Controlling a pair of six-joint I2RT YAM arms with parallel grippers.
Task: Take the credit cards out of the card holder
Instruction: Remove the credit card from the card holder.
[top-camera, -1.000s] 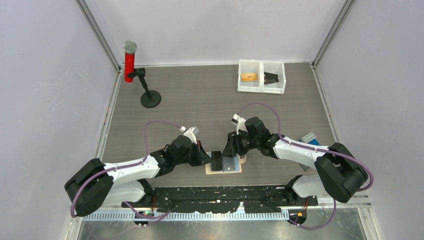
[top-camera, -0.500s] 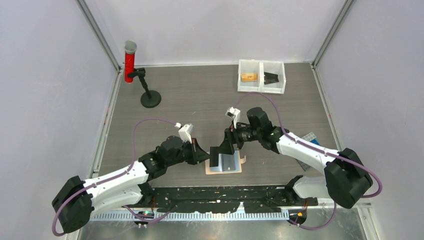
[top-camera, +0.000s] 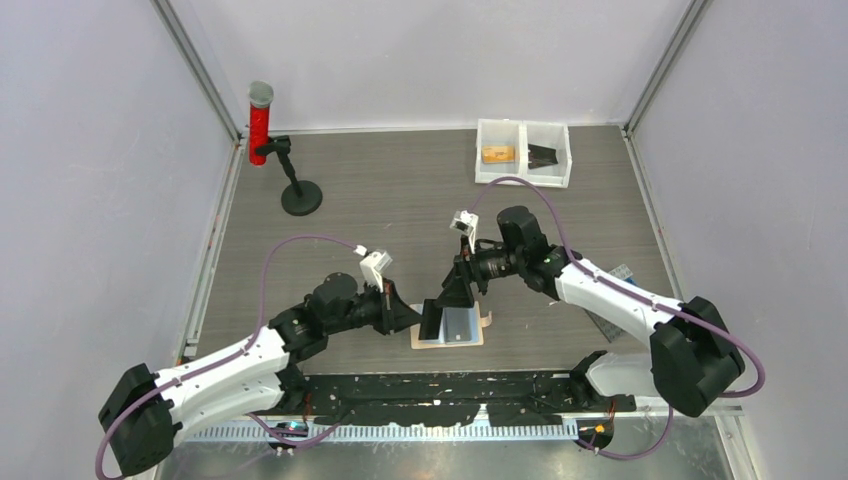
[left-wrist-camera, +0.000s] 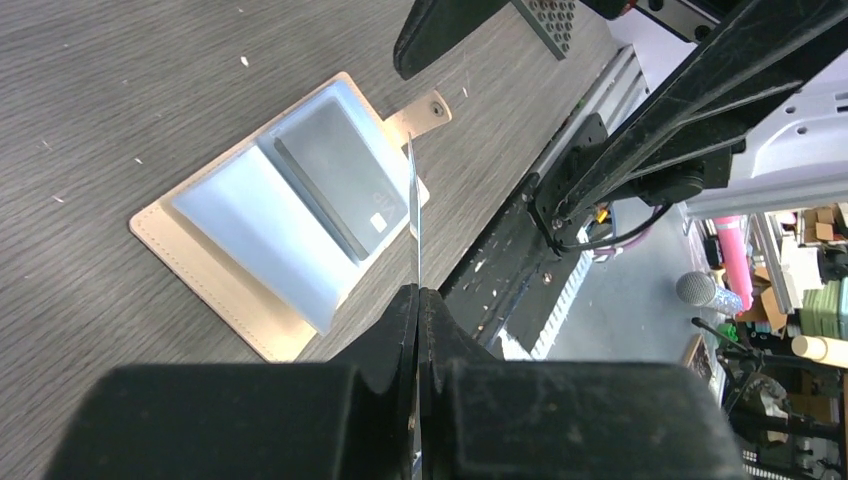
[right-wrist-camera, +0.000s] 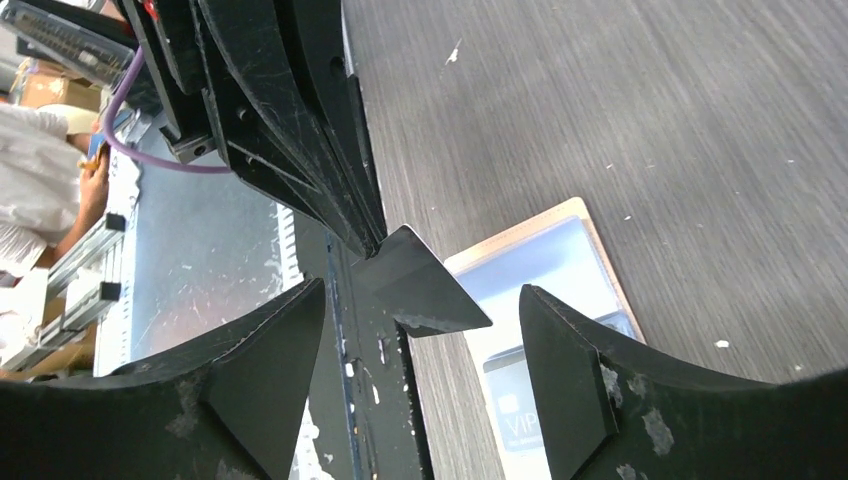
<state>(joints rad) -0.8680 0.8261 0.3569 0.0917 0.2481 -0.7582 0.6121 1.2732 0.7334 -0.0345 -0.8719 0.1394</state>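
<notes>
The tan card holder (top-camera: 462, 340) lies open on the table near the front edge. It shows in the left wrist view (left-wrist-camera: 215, 265) with grey-blue pockets and a snap tab (left-wrist-camera: 428, 108). One dark credit card (left-wrist-camera: 340, 185) sits in its right pocket, also in the right wrist view (right-wrist-camera: 515, 410). My left gripper (top-camera: 412, 318) (left-wrist-camera: 418, 292) is shut on another dark card (top-camera: 432, 318) (right-wrist-camera: 420, 285), held on edge above the holder's left half. My right gripper (top-camera: 452, 292) (right-wrist-camera: 422, 292) is open, its fingers either side of that card's free corner without touching.
A white two-compartment bin (top-camera: 522, 175) stands at the back right, with an orange-tan block (top-camera: 497, 154) and a dark item (top-camera: 543, 155). A red cylinder (top-camera: 260, 125) on a black stand (top-camera: 301, 197) is at the back left. A black rail (top-camera: 450, 395) runs along the front edge.
My right gripper has risen. My left gripper keeps its hold and has raised the card slightly; its elbow has swung left and toward the front.
</notes>
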